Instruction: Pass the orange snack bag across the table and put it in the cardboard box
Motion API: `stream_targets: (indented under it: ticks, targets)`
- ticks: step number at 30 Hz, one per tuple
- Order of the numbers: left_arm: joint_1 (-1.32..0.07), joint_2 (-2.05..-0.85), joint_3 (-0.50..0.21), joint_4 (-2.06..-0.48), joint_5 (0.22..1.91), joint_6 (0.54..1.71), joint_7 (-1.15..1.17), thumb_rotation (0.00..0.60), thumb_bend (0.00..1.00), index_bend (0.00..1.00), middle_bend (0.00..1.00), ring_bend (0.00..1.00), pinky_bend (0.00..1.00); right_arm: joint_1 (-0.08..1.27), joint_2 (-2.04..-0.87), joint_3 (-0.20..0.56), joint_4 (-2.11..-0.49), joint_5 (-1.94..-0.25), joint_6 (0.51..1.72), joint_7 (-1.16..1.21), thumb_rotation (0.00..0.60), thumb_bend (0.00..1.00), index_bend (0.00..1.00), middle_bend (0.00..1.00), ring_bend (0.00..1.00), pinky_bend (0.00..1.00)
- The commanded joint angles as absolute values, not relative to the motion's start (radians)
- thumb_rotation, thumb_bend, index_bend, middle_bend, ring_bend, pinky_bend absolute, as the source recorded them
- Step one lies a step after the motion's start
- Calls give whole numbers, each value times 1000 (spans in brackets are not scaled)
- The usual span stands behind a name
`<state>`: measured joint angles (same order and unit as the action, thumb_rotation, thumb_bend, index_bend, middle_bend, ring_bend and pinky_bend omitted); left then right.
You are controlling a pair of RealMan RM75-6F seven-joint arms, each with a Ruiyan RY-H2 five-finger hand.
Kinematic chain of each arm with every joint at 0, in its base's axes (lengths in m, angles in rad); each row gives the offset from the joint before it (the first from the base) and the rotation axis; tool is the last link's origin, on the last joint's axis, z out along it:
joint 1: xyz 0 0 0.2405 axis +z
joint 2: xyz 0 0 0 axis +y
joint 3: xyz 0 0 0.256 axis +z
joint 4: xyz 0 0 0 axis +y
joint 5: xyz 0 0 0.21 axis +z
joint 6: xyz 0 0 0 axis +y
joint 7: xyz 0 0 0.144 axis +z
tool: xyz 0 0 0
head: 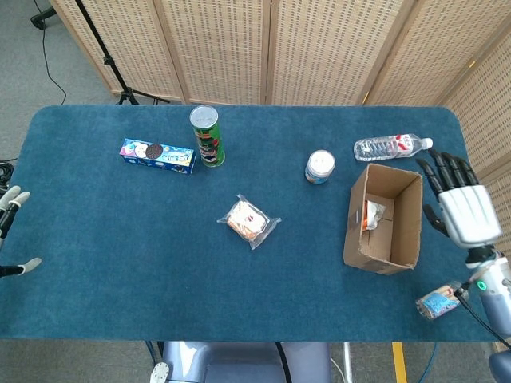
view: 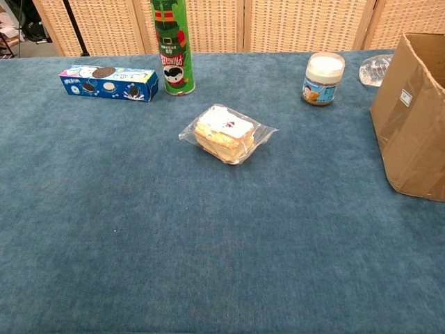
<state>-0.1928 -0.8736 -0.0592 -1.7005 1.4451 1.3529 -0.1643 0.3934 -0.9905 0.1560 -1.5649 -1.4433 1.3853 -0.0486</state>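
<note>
The blue tabletop takes up nearly everything, with wicker screens standing behind its far edge. On its right side sits the box, open at the top, flaps up, and down inside it against the left wall lies the snack bag, orange and white, resting on the box floor with nothing touching it. From the chest view only the box's brown outer wall shows, with a small white label on it; the inside is hidden from there. The right hand hangs just beside the box on its right, outside the walls, fingers spread wide and gripping nothing. The left hand barely shows at the far left edge, only a couple of pale fingertips apart from each other, nothing between them. Behind the box lies a water bottle on its side, and near it to the left stands a small white-lidded jar. A green chip can stands upright toward the back, with a blue cookie box lying just beside it. A wrapped sandwich lies mid-table, well apart from the rest.
</note>
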Motion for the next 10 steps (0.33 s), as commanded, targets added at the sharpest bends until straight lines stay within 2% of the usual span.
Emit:
stream_targets:
  ticks: [1,10]
  targets:
    - [-187,-880,-59,-1700,1448,1364,-155,600,0,0,0,0,0,299,-1000,133,-1572,-1467,1493,61,600,6,0,0,0,93]
    - [-160,-925,-64,-1667,1456,1425,-153,600,0,0,0,0,0,170,-1104,81,-1529,-1465,1606,131,600,0,0,0,0,22]
